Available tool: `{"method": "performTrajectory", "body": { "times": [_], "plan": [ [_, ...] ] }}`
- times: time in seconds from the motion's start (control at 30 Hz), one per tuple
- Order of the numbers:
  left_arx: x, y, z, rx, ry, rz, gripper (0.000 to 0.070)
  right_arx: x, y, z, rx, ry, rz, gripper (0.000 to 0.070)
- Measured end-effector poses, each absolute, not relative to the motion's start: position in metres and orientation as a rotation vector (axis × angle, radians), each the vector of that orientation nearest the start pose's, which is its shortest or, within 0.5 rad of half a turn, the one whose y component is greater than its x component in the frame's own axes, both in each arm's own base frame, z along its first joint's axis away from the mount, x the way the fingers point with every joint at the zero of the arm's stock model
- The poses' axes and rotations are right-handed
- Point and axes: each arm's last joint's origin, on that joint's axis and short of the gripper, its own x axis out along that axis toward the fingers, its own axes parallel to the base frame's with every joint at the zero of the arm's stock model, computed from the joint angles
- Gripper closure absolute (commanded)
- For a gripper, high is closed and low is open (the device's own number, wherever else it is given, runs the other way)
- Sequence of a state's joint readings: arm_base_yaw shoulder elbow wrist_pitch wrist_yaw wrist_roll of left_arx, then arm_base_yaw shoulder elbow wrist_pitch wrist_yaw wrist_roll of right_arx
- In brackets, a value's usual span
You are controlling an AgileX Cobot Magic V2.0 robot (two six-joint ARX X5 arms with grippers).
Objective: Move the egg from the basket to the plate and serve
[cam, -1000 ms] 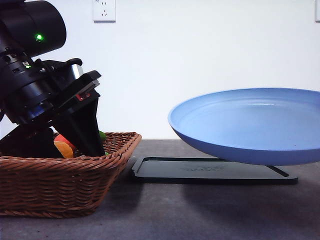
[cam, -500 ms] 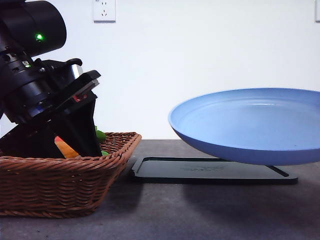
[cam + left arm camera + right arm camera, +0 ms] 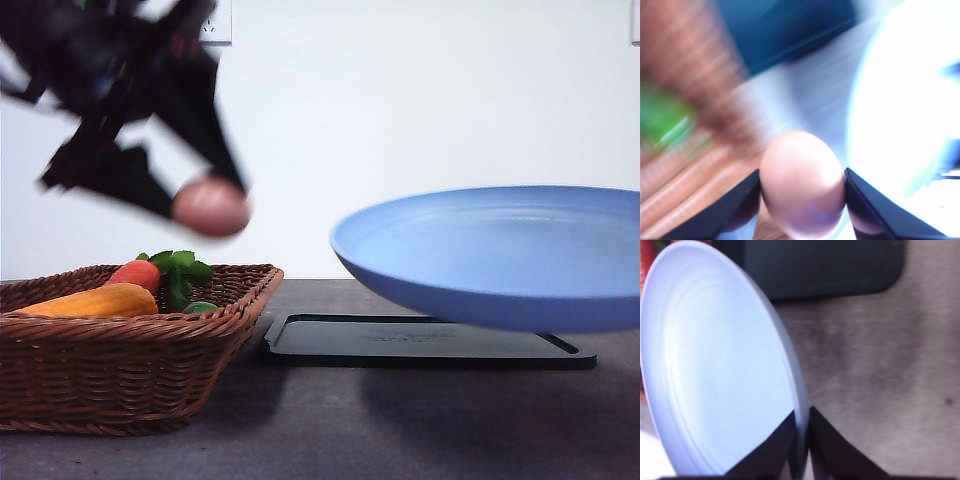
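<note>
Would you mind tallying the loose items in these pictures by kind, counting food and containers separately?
Food: 3 (egg held in the left gripper; carrot and yellow-orange vegetable in the basket)
Containers and serving ware: 3 (basket; blue plate held by its rim in the right gripper; black tray)
Total: 6

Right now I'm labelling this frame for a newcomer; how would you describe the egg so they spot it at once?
Start at the brown wicker basket on the left of the dark table. Look above its right end, where the blurred left gripper is shut on the egg, left of the raised blue plate. It is small, oval and pinkish-brown, unlike the orange-red carrot and long yellow vegetable lying in the basket.
</note>
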State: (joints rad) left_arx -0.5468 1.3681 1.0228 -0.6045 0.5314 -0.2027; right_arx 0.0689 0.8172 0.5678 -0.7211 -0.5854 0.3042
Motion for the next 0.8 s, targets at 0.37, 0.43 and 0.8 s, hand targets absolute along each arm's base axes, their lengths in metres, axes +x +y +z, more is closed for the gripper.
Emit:
{"method": "performTrajectory", "body": {
  "times": [0.37,0.43,0.8],
  "plan": [
    [0.177,-0.226,0.283,0.034,0.903,-1.074,0.0447,0.147,0.034,0.211,0.544,1.123,0.539,0.0700],
    [0.165,-0.238,0.280,0.138,0.859,-1.033,0.0443,0.147,0.038,0.210,0.535,1.139,0.556,0.0700],
    [0.154,-0.269,0.247,0.344,0.867,-0.998,0.0442,0.145,0.049,0.208,0.495,1.173,0.613,0.0700]
  ]
}}
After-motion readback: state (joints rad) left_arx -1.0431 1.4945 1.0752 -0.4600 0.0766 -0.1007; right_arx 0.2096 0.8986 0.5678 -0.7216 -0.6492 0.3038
